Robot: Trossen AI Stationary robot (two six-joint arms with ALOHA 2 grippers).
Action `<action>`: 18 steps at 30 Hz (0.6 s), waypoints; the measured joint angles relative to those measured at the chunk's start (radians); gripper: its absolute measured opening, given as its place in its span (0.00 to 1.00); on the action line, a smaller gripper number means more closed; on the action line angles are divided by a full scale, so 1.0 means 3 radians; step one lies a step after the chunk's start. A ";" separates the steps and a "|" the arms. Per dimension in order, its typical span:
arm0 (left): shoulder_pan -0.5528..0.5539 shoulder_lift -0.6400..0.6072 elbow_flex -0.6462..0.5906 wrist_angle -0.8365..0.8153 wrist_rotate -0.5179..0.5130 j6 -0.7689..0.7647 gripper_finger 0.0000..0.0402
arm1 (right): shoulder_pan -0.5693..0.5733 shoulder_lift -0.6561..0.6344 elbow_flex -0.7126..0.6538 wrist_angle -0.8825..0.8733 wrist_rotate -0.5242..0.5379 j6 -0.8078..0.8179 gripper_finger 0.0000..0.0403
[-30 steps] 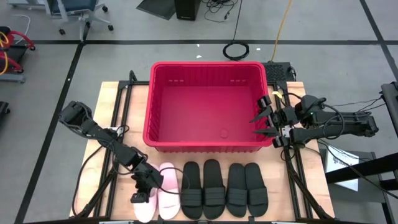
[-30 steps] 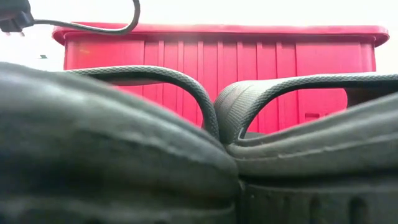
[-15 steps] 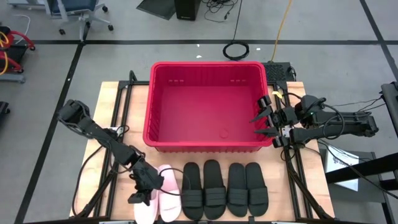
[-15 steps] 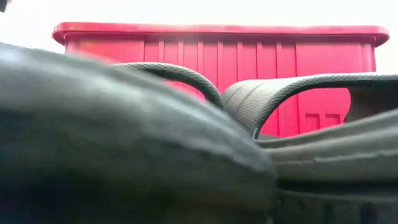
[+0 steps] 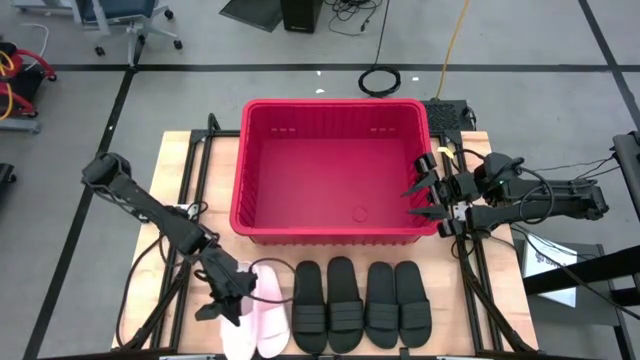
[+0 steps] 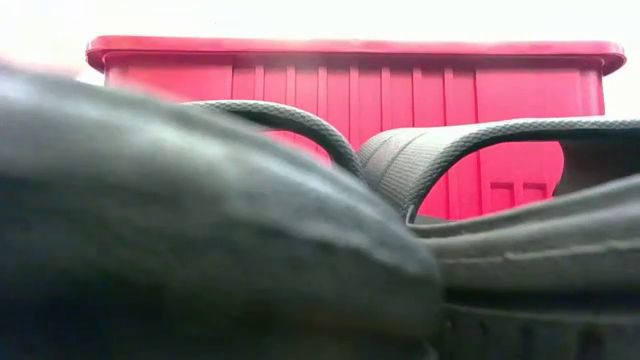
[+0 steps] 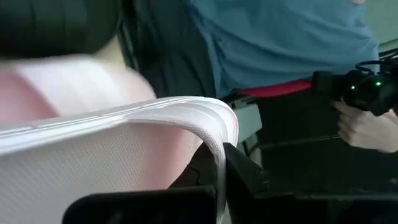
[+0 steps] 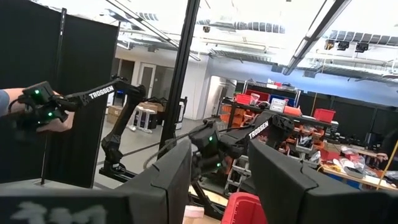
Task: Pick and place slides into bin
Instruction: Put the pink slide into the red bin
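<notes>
Two pale pink slides [image 5: 256, 312] and four black slides [image 5: 362, 303] in a row before the empty red bin [image 5: 330, 232].

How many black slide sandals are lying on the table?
4: black slide sandals in a row in front of the red plastic bin, at and. None looks hidden.

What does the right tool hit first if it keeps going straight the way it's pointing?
Probably nothing close. The right tool sits at the red bin's right rim, jaws open, pointing left across the open tub. It looks above rim level, so the far left wall may pass underneath; height is unclear.
</notes>
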 joint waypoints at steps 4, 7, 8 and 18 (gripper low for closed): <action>0.0057 -0.0109 0.0094 0.0032 -0.0133 0.0307 0.00 | 0.0000 0.0000 0.0000 0.0014 0.0003 0.0000 0.37; 0.0113 -0.0151 0.0226 0.0018 -0.0224 0.0688 0.01 | 0.0000 0.0000 0.0000 0.0025 0.0004 0.0000 0.37; 0.0131 -0.0166 0.0273 0.0018 -0.0253 0.0834 0.01 | 0.0000 0.0003 0.0000 0.0035 0.0004 0.0000 0.37; 0.0403 -0.0180 0.0903 -0.0552 -0.0695 0.2086 0.01 | 0.0000 0.0102 0.0000 0.0058 0.0000 -0.0001 0.37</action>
